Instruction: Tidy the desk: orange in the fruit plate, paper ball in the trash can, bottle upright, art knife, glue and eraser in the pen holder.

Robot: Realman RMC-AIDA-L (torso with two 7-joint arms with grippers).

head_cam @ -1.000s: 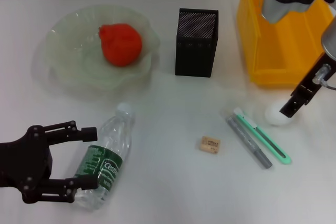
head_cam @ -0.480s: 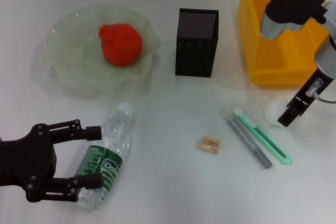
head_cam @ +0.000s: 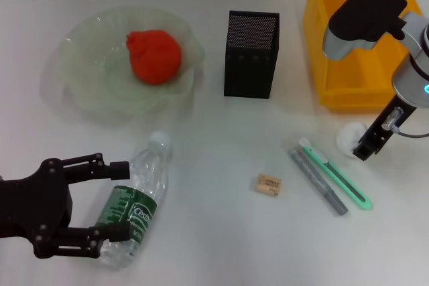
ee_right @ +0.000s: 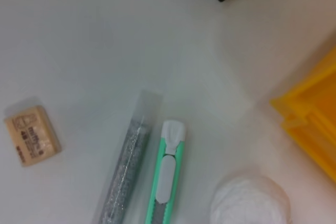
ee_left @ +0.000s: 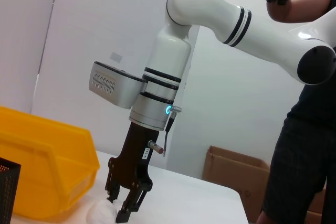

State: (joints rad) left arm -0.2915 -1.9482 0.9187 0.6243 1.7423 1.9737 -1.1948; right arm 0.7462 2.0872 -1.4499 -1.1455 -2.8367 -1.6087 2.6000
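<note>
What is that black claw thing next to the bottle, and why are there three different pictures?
That black claw is the robot's left gripper. It is open, with its fingers well above the bottle, which lies on its side. The robot has two arms. Its right gripper is lowered at the white paper ball, beside the yellow bin.

One picture looks down from the robot's head. The other two come from cameras on its wrists.

On the table are a fruit plate holding an orange, a black pen holder, an eraser, a grey glue stick and a green art knife. Nothing is held yet.
</note>
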